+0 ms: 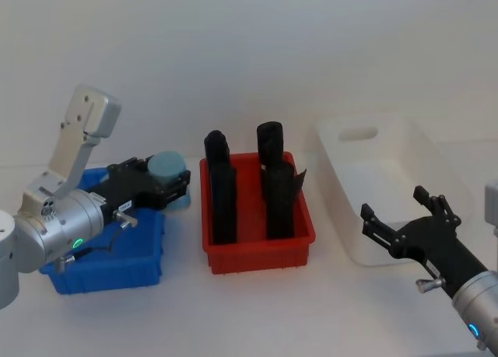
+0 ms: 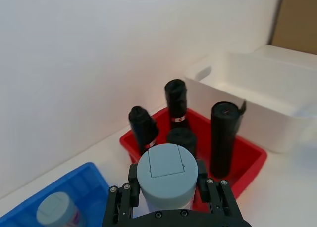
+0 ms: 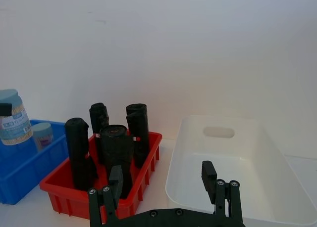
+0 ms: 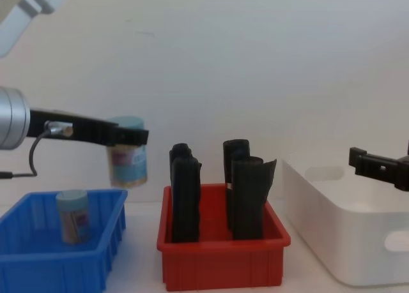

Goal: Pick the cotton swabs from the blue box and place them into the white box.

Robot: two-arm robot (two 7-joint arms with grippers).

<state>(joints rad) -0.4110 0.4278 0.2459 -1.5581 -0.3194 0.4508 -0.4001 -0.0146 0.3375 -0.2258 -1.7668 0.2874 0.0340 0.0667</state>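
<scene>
Left gripper (image 1: 166, 180) clamps clear, grey-lidded cotton-swab tub (image 4: 127, 162), left-centre of chest view, above bright-blue ribbed plastic box (image 4: 38, 267) (second tub (image 4: 72, 216) stands inside). Right gripper (image 1: 393, 204), fingers apart, lower right of head view, near large white plastic box (image 4: 358, 242).

Head view: the left tool (image 1: 163, 186) blocks most of the swab tub (image 1: 168, 172) it's clamping, so mainly the lid (image 1: 165, 162) shows, and the left arm (image 1: 54, 225) sits over part of the blue box (image 1: 109, 275). Chest view cuts off the white box (image 4: 345, 242) and the right tool (image 4: 367, 164) at its right edge. The second tub (image 2: 57, 209) is clipped by the left wrist view's edge. Label print's too small to read.
</scene>
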